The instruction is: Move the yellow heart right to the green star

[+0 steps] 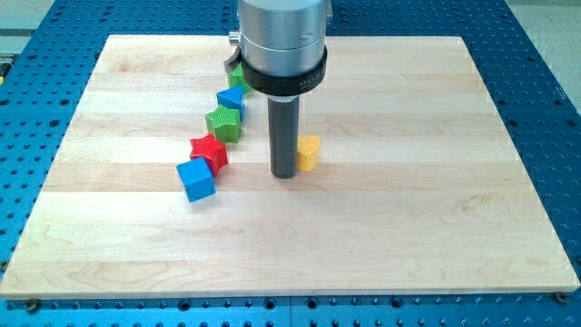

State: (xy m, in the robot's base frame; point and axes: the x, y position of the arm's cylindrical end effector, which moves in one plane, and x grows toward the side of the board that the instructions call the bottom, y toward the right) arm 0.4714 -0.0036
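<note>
The yellow heart (310, 153) sits near the board's middle, partly hidden behind my rod. My tip (285, 174) rests on the board, touching or almost touching the heart's left side. The green star (224, 123) lies to the upper left of the tip, in a slanting row of blocks. The heart is well to the right of the star, with the rod between them.
The slanting row runs from a blue cube (195, 178) at the lower left, through a red star (210, 151), the green star, a blue block (231, 99), to a green block (236, 74) partly hidden by the arm. The wooden board (408, 227) lies on a blue perforated table.
</note>
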